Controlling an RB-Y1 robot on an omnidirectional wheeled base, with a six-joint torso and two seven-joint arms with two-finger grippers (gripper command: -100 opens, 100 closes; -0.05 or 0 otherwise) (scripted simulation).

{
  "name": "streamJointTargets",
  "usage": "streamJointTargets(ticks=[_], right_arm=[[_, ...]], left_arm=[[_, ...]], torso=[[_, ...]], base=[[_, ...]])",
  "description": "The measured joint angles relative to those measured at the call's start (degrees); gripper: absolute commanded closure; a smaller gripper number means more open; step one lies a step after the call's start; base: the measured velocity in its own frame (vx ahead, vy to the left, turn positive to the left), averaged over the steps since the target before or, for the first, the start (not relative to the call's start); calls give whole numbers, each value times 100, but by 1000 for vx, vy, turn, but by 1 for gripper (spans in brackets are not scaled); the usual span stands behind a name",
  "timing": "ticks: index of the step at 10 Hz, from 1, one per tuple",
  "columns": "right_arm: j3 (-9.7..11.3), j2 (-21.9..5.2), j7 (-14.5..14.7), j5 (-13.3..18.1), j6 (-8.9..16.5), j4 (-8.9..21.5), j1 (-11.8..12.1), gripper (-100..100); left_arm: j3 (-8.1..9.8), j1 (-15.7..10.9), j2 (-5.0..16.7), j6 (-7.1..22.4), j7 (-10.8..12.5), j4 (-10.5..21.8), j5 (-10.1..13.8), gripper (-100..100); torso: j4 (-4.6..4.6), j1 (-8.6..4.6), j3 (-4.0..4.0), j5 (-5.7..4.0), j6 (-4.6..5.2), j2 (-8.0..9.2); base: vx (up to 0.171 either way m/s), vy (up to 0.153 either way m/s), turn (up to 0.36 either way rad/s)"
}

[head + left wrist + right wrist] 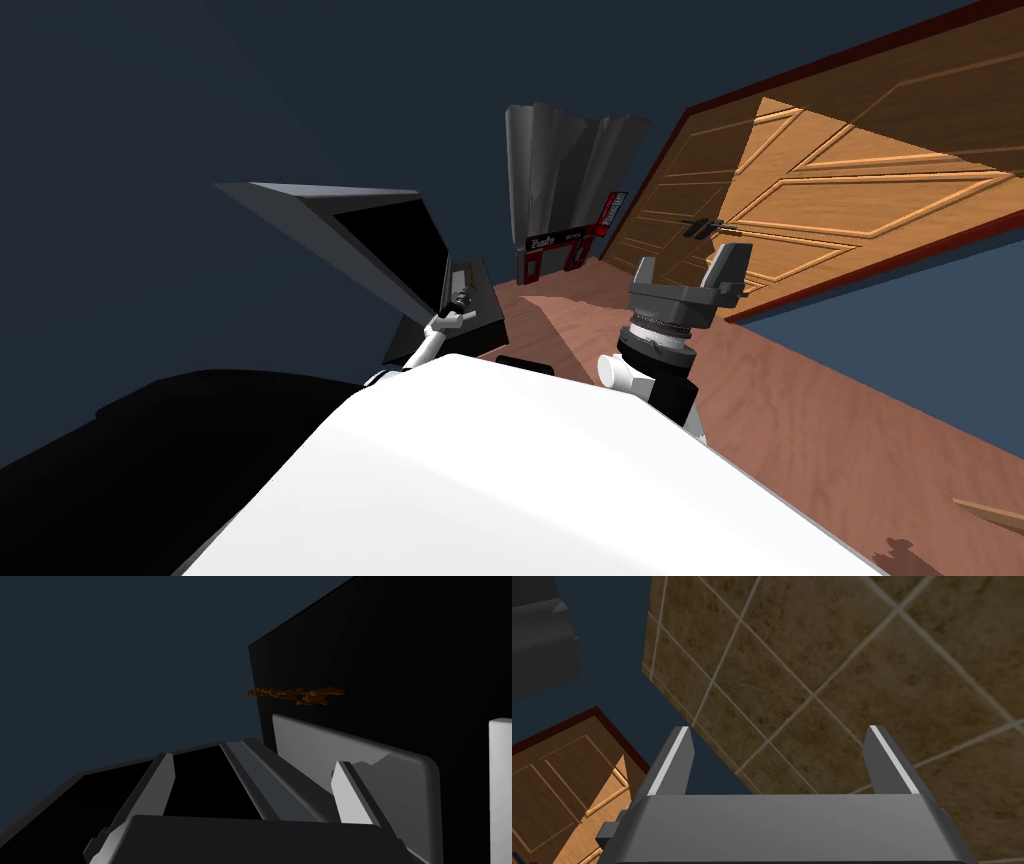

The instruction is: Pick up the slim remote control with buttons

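Left gripper [255, 761] over a dark cabinet [485, 295]
Its fingers stand open, a slim grey bar [272, 786] between them; right gripper [690, 262] raised, also open

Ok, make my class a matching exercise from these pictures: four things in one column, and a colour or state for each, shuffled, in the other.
Things:
1 door
2 curtain
3 right end effector
4 floor

Descriptions:
A reddish-brown
B open, fingers apart
C grey, hanging in folds
D panelled orange wood, dark red frame

Pairs: 1-D, 2-C, 3-B, 4-A
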Motion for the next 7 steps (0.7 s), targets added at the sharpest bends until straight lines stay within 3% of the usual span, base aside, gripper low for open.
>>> streamJointTargets(ticks=[7], right_arm=[[0,0,0,0,0,0,0,0]], left_arm=[[8,-6,-9,12,-5,12,-4,-100]], torso=[[1,-5,2,-1,1,3]], base=[[2,6,-11]])
